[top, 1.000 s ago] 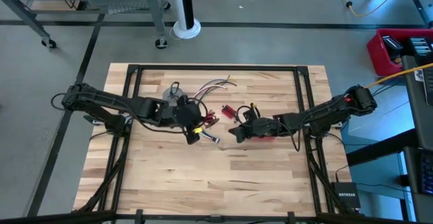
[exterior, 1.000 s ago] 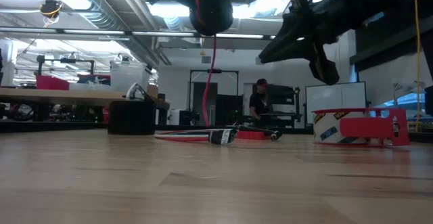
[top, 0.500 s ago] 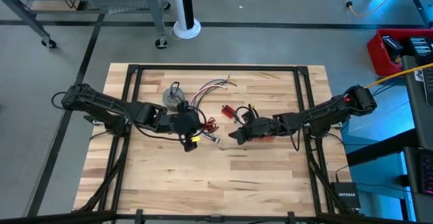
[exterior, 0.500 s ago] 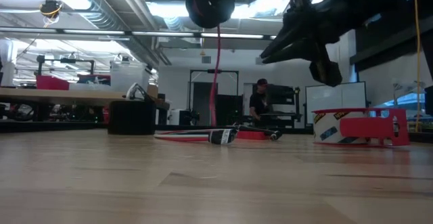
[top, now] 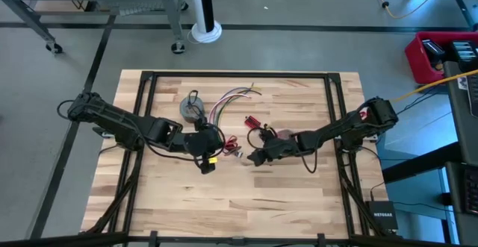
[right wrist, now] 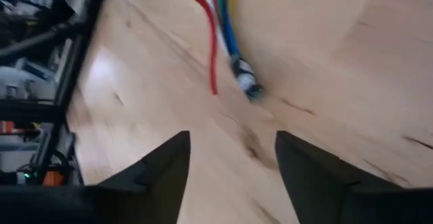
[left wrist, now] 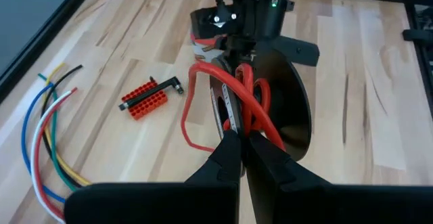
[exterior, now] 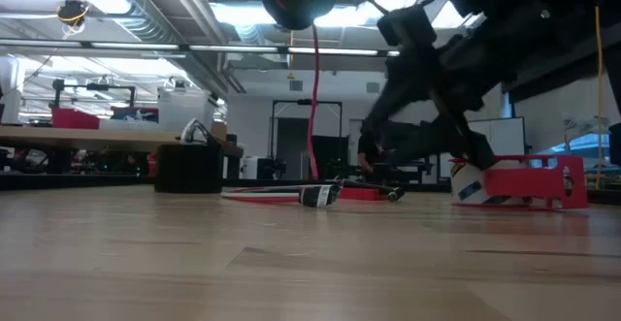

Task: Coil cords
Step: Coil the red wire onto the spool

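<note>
Left claw (left wrist: 238,137): pinching the red cord (left wrist: 233,92) above the table.
Right claw (right wrist: 230,158): gaping open, facing the wire bundle (right wrist: 226,17).
Low view: showing the tape roll (exterior: 514,180) at the right.

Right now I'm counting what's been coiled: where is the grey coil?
In the high view the grey coil lies at the table's far left-centre, beside the loose coloured wires and beyond the left gripper.

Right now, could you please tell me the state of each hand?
Left hand: closed on the red cord, lifted above the table.
Right hand: open, holding nothing, low over the table near the wire bundle.
</note>
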Controlling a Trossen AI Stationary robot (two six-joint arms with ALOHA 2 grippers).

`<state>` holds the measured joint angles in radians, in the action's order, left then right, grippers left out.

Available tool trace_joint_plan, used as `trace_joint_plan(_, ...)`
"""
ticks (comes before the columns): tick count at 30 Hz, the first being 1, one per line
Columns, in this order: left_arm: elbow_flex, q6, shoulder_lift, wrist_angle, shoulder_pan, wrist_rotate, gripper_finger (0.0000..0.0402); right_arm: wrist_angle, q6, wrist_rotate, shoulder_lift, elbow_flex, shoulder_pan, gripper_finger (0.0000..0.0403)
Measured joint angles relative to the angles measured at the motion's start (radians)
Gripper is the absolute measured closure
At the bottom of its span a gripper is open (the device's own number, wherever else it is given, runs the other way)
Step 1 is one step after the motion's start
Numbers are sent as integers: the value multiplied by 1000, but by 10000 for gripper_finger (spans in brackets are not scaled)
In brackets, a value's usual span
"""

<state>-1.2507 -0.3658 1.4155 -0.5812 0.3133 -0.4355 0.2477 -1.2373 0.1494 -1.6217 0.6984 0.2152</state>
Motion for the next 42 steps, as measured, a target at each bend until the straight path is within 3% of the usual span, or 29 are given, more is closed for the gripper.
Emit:
trace_joint_plan(8,0,-32,0,9,25,-13,402,73,63,120,-13,105,0,169)
trace_joint_plan(18,0,-33,0,51,43,-24,402,-6,239,233,-12,222,1,168)
trace_joint_plan(25,0,-33,0,46,49,-23,402,-133,216,295,-12,227,14,168)
trace_joint_plan(34,0,-13,-1,119,49,-23,402,-138,172,405,-60,227,119,170)
trace_joint_plan(42,0,8,-6,160,47,-23,402,-55,161,707,-136,227,246,208)
